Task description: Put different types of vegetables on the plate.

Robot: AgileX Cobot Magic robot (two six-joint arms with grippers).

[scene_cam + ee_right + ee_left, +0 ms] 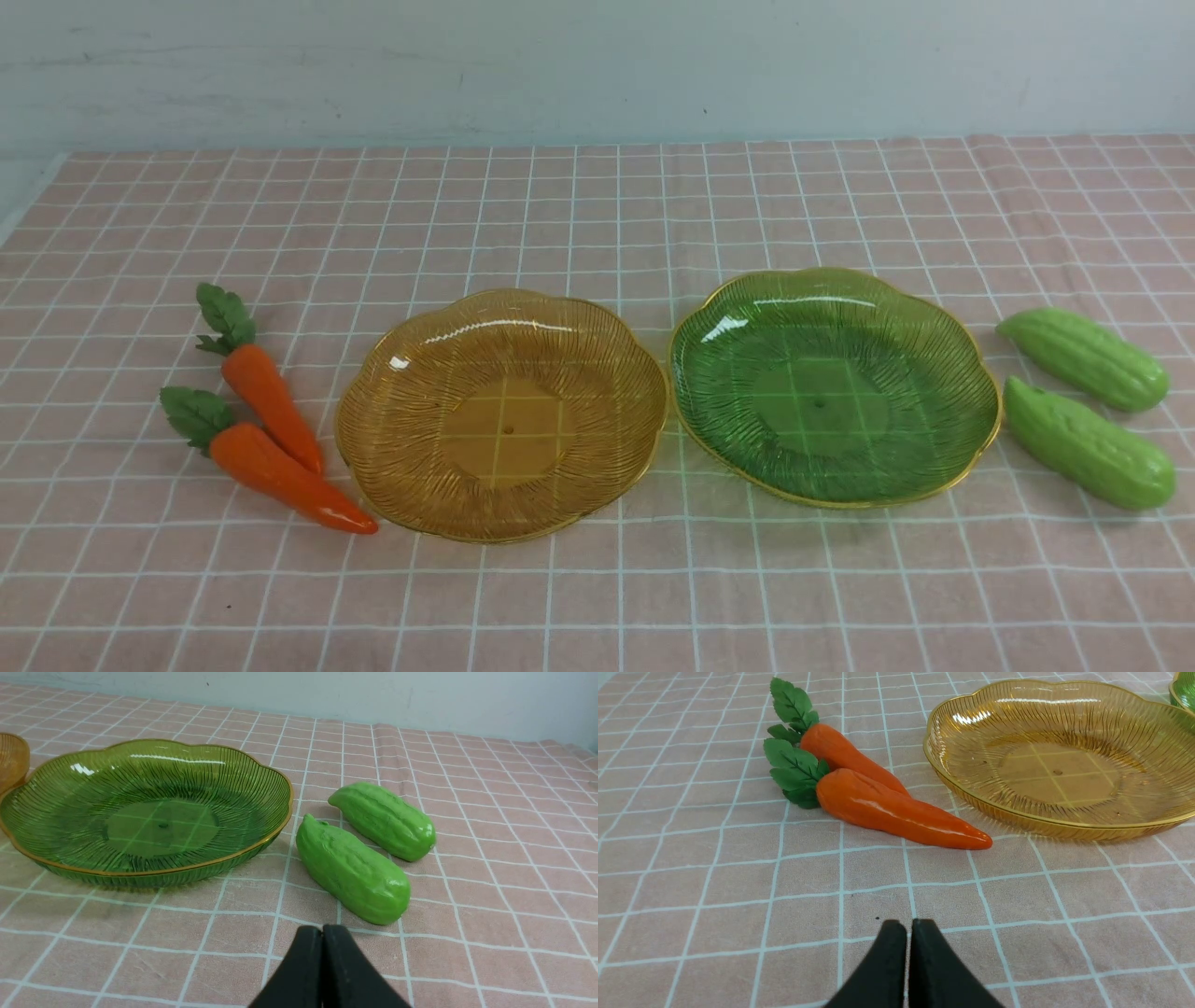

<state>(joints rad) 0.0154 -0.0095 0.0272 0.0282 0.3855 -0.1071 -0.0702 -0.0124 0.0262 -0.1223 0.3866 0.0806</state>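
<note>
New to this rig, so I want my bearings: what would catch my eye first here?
Two empty ribbed plates sit side by side: amber plate left, green plate right. Two orange carrots lie left of the amber one, two green cucumbers right of the green one.

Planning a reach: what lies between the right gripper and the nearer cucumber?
Only bare cloth, right gripper to nearer cucumber, seen in right wrist view.
</note>
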